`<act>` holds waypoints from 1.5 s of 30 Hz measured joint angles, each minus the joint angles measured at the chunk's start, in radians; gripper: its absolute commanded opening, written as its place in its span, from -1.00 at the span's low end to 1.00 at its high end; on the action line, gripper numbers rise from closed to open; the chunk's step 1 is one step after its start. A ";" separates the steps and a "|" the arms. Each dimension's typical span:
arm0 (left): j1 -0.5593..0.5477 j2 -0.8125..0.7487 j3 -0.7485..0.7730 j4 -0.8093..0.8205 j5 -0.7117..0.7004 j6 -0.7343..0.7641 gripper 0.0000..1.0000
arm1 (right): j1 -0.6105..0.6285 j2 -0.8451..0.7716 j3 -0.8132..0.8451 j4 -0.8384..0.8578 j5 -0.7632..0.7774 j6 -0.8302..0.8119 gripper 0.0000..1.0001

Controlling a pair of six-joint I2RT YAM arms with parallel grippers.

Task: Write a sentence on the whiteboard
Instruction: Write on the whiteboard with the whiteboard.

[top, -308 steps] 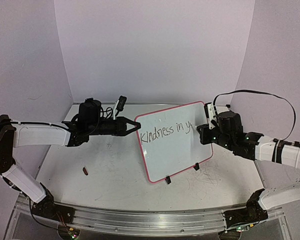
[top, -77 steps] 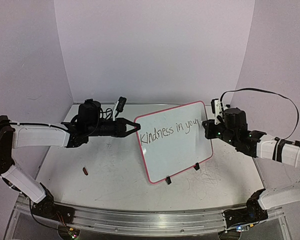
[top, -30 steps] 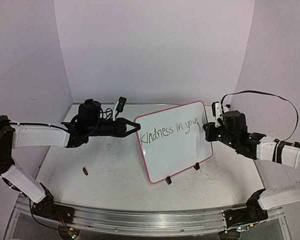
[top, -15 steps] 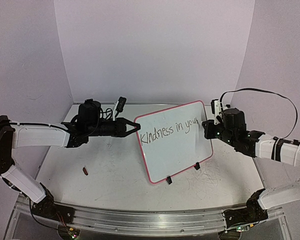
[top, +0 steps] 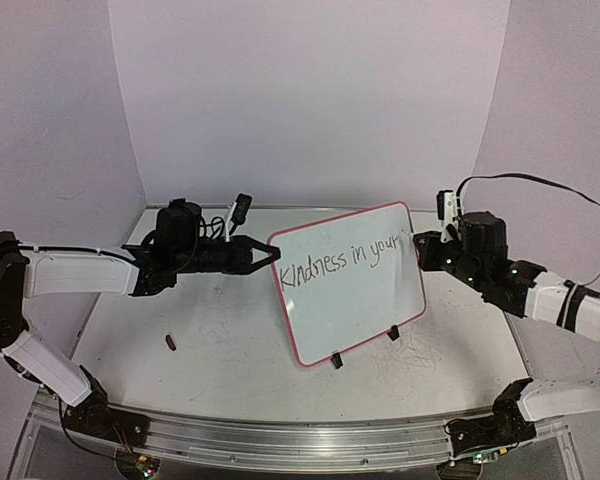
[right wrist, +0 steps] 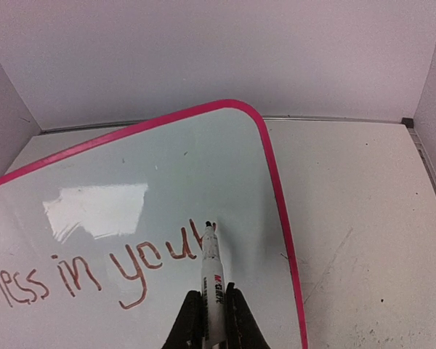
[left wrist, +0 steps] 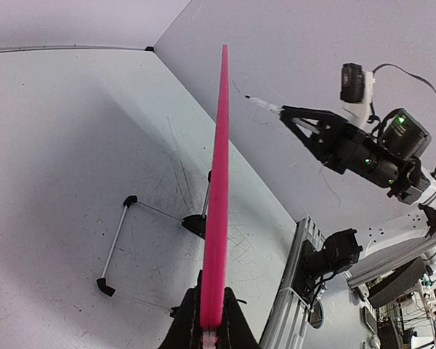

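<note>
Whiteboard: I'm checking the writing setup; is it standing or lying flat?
Standing: the whiteboard rests on its black clip feet, left hand pinching its rim.

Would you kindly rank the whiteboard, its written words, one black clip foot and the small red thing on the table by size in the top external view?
1. whiteboard
2. written words
3. clip foot and small red thing: these look about alike, so I leave them unranked.

whiteboard (top: 345, 290) on table (top: 230, 350) centre | left end effector (top: 274, 252) at its left rim | right end effector (right wrist: 211, 299), marker (right wrist: 211, 270) at its right side
</note>
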 measured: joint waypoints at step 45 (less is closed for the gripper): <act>-0.094 -0.039 -0.030 0.001 -0.200 -0.034 -1.00 | 0.655 0.073 0.022 -0.183 -0.002 0.051 -1.00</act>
